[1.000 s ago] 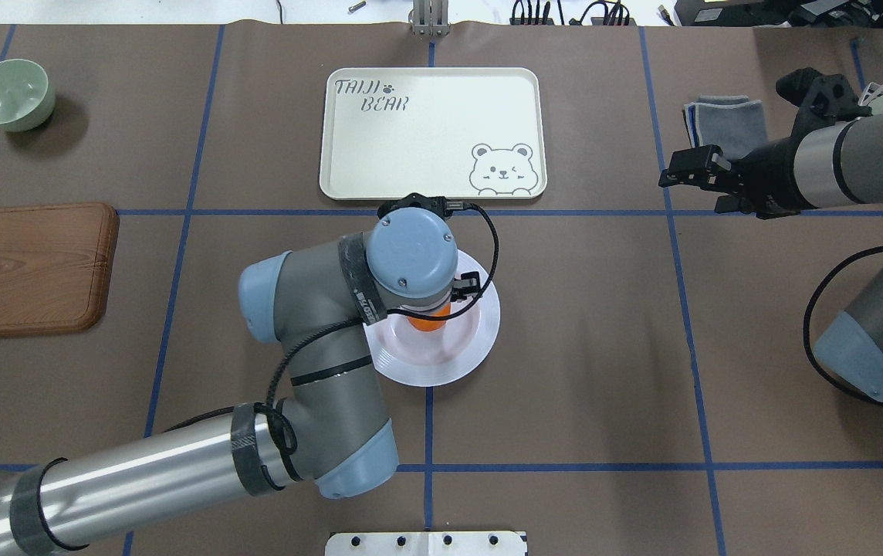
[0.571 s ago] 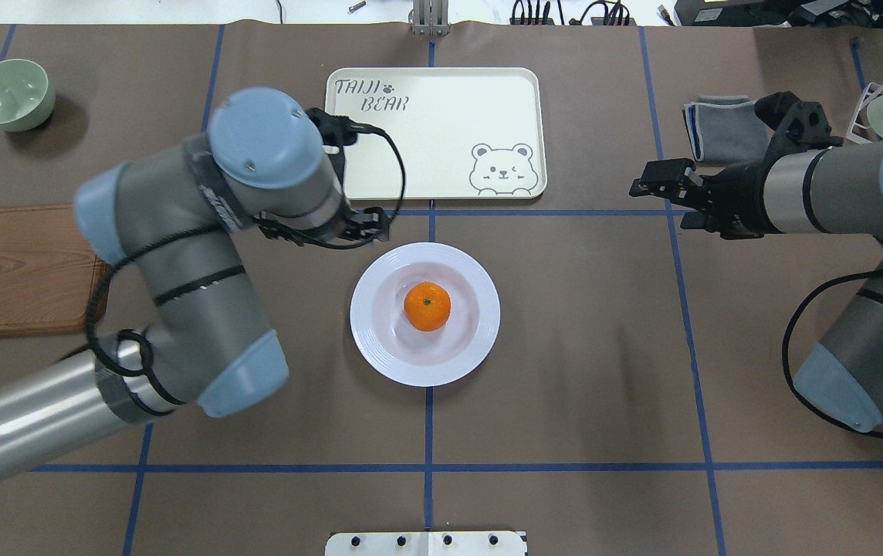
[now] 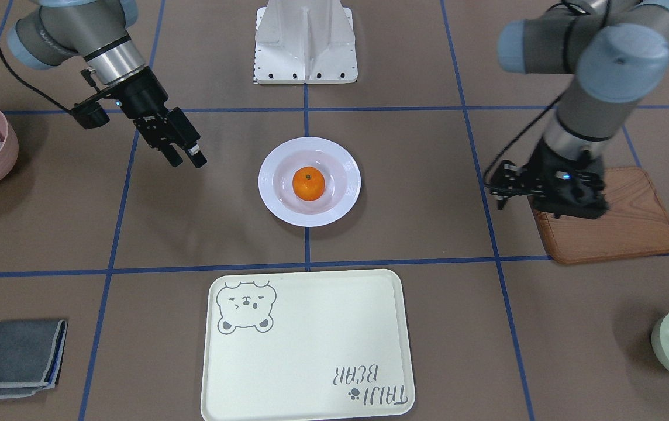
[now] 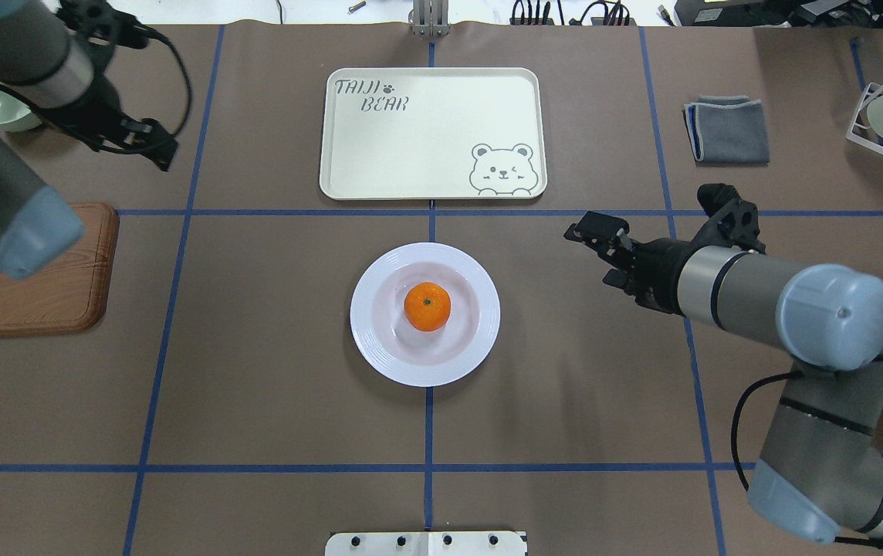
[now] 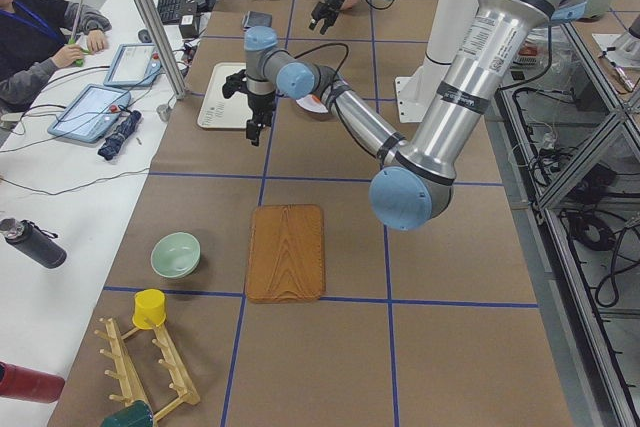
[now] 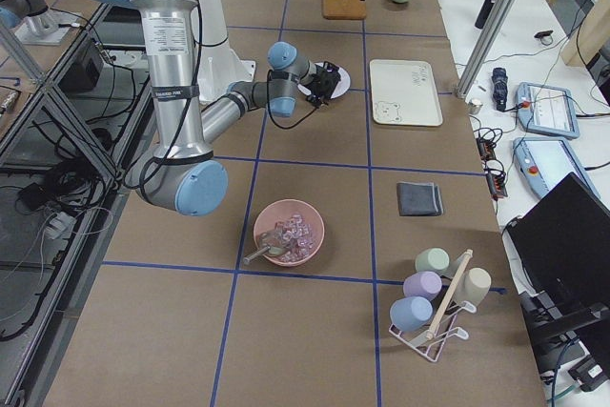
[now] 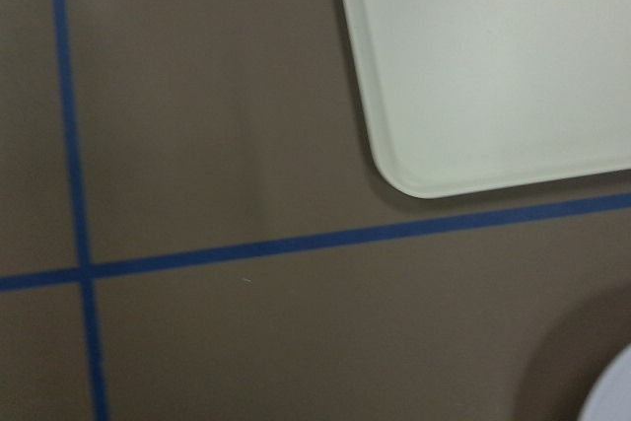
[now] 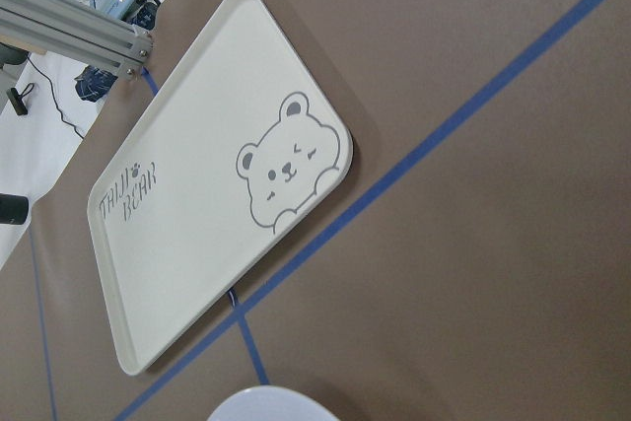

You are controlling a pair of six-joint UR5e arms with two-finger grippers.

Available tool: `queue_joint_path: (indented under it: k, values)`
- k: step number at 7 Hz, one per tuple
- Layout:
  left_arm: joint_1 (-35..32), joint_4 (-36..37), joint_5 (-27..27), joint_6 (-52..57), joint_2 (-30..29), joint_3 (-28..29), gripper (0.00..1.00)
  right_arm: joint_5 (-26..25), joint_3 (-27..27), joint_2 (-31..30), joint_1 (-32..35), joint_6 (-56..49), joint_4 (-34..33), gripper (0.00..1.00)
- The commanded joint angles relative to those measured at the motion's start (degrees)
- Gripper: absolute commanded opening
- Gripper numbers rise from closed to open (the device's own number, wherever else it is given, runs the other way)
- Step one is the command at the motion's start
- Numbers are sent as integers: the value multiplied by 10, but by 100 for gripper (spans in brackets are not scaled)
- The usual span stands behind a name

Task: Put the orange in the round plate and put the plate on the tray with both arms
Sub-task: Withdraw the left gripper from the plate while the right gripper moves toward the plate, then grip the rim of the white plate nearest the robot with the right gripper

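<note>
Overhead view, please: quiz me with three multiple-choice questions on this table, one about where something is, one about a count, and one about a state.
1. The small bright-orange orange lies:
A. on the grey folded cloth
B. in the glossy white round plate
C. in the pale green bowl

2. How many things lie on the pale cream rectangular bear tray?
A. none
B. one
C. two

3. The right end effector is:
A. shut on the plate's rim
B. shut on the orange
C. open, apart from the plate

Answers:
1 B: the overhead view shows the orange in the plate's well.
2 A: the tray shows only its printed bear and lettering.
3 C: in the front-facing view its jaws stand apart, with a gap to the plate.
</note>
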Motion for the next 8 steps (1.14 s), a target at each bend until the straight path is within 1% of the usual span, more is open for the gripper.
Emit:
queue_joint_path:
  k: [1, 2, 3, 4, 5, 6, 7, 8]
  values:
    - [-119, -8, -23, 218, 82, 32, 98, -88, 7, 0, -88, 42, 0, 100]
    - [-182, -7, -41, 237, 101, 65, 98, -126, 0, 1, -123, 49, 0, 100]
    - [-236, -12, -109, 277, 105, 115, 98, -183, -11, 4, -169, 73, 0, 100]
    - [-285, -11, -121, 378, 125, 156, 98, -204, -19, 16, -190, 86, 0, 98]
    - [-306, -11, -121, 403, 130, 173, 98, -216, -45, 53, -195, 124, -1, 96]
    - [-316, -11, -122, 404, 138, 173, 98, -218, -81, 85, -198, 148, 0, 95]
    - [-317, -13, -122, 404, 143, 172, 98, -218, -83, 90, -201, 154, -2, 84]
    - [-317, -13, -122, 404, 144, 171, 98, -219, -94, 92, -207, 154, -6, 79]
